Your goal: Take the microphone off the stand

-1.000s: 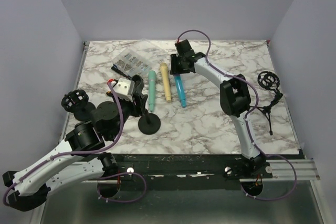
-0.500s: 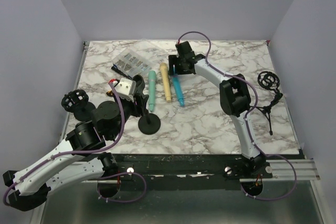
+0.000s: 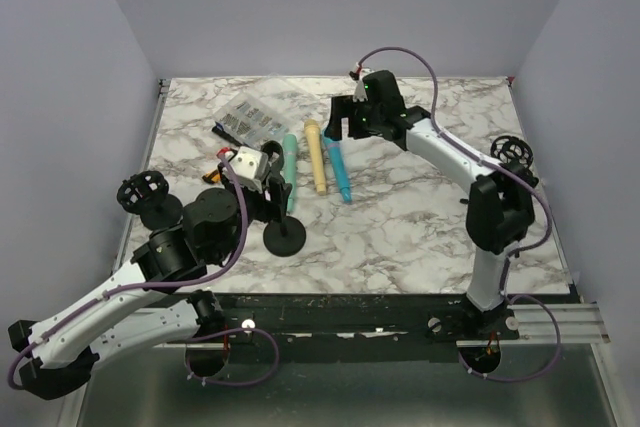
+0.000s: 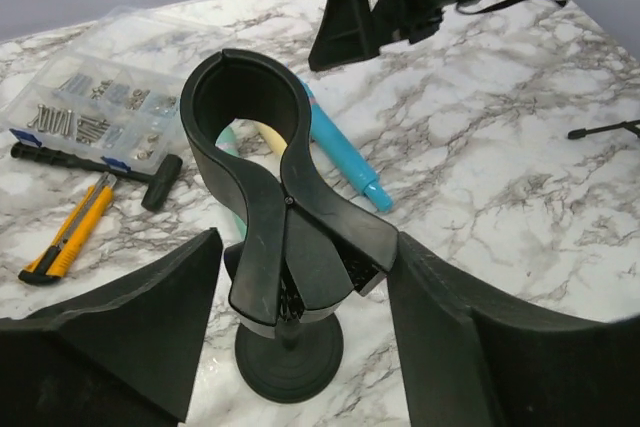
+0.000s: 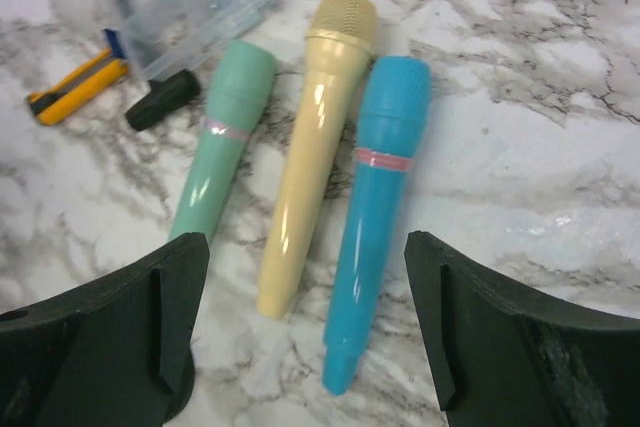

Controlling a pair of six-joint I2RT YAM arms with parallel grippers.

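Right gripper (image 5: 302, 242): jaws wide, holding nothing. The blue microphone (image 5: 375, 207) lies flat on the marble table (image 5: 540, 97) below it, between the fingers and nearer the right one. The yellow microphone (image 5: 312, 147) touches it on the other side, with the green microphone (image 5: 220, 147) beyond.
Left gripper (image 4: 305, 247): jaws apart, one each side of the stand (image 4: 288, 362) clip, with gaps showing; the clip ring is empty.
Versus one second ago: the right gripper was low at the blue microphone and narrower. It has now lifted clear and the arm has swung right. The left jaws have widened a little.
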